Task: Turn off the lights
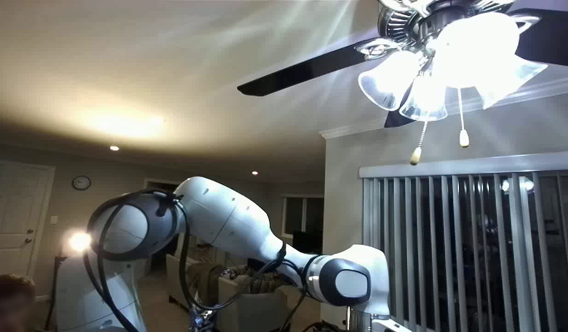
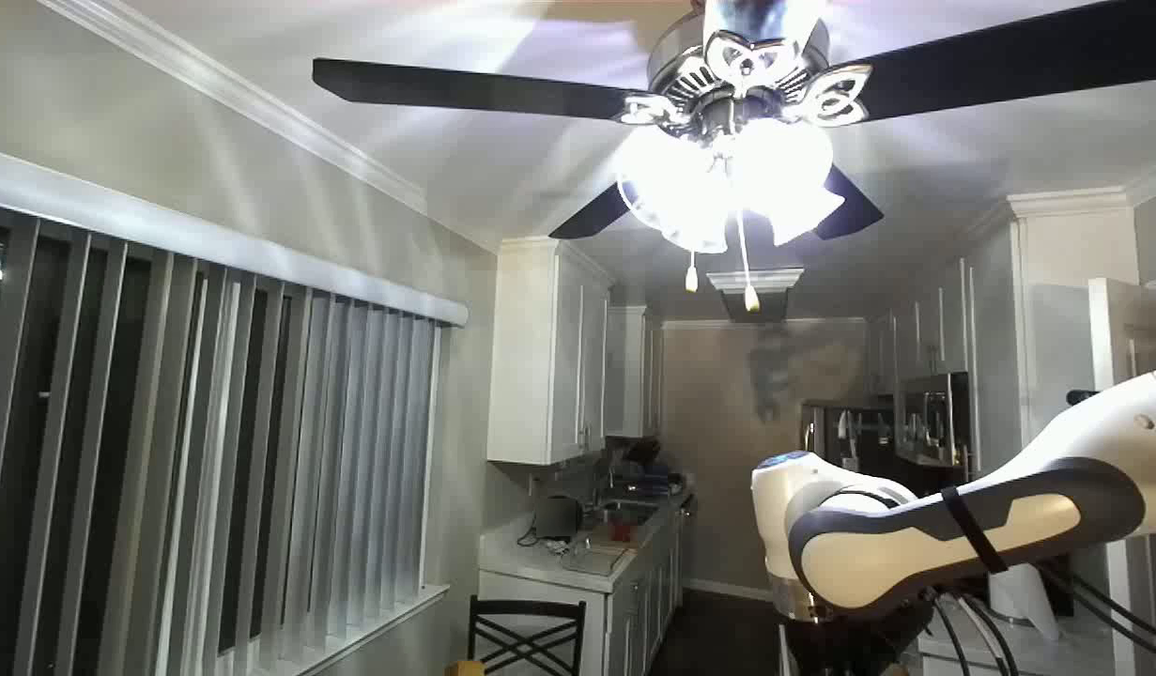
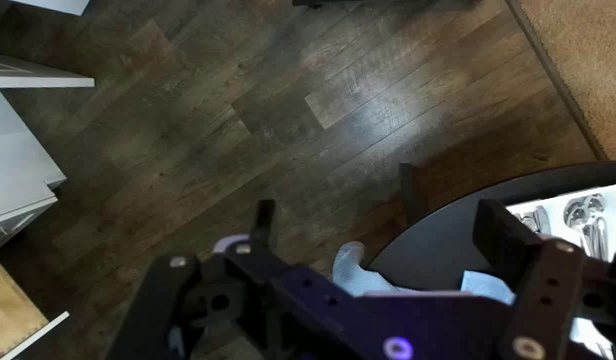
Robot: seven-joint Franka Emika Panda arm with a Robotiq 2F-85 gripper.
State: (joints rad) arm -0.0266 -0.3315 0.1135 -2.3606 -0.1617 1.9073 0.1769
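Note:
The ceiling fan's lamp cluster glows bright white in both exterior views, with its glass shades [image 1: 424, 99] [image 2: 779, 183] lit. Two pull chains hang below it. One ends in a wooden knob [image 1: 416, 156], which also shows in an exterior view [image 2: 751, 298]. The other ends in a paler knob [image 1: 464, 138] [image 2: 692, 279]. My gripper [image 3: 378, 225] is open and empty in the wrist view, pointing down over the floor and a table's edge. The arm's wrist [image 1: 357, 276] [image 2: 803, 535] is well below the chains. The fingers are out of view in both exterior views.
Dark fan blades [image 1: 307, 69] [image 2: 465, 89] spread near the ceiling. Vertical blinds [image 1: 450, 249] [image 2: 258, 451] cover the window. A dark round table [image 3: 448, 235] holds a white tray [image 3: 560, 225] with spoons. A light blue cloth-like thing [image 3: 355, 272] lies partly behind the gripper.

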